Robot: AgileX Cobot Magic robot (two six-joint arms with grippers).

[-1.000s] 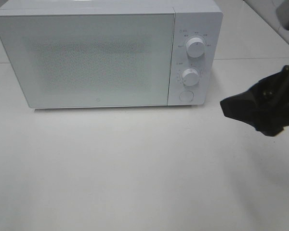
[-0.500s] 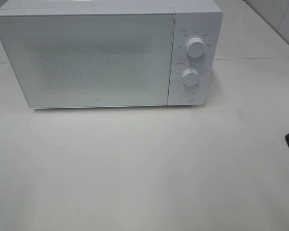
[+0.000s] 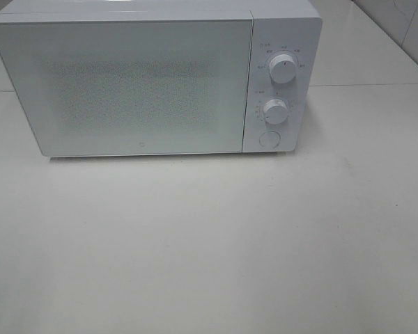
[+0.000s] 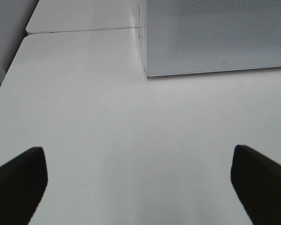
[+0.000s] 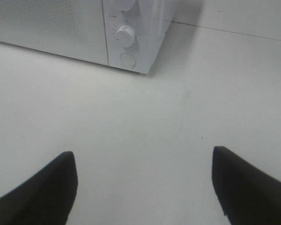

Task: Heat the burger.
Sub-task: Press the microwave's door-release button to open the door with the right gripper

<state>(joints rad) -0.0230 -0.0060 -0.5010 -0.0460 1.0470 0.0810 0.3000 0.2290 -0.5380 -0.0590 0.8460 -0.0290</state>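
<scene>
A white microwave (image 3: 125,83) stands at the back of a white bench (image 3: 209,243), its door (image 3: 132,87) shut flush with the body and its speckled window too cloudy to see through. To the right of the door is the control panel, with an upper knob (image 3: 283,70), a lower knob (image 3: 275,110) below it and a round button (image 3: 268,138) at the bottom. The burger shows in none of the three views, so I cannot tell where it is; if it lies behind the door, the window does not reveal it. Neither arm appears in the high view. The left wrist view looks along the bench toward the left front corner of the microwave (image 4: 215,37); the left gripper (image 4: 138,157) hangs above the bare surface with its two dark fingers (image 4: 18,183) spread wide apart and nothing between them, well short of the appliance. A thin seam (image 4: 84,30) runs across the bench beside the microwave's side wall. The right wrist view faces the panel end of the microwave (image 5: 47,28), where the lower knob (image 5: 125,35) and the round button (image 5: 127,60) are plain to see and the upper knob is cut off at the frame edge. The right gripper (image 5: 144,157) is likewise spread open over the bench, its fingers (image 5: 248,187) apart, holding nothing and touching nothing, well apart from the panel
</scene>
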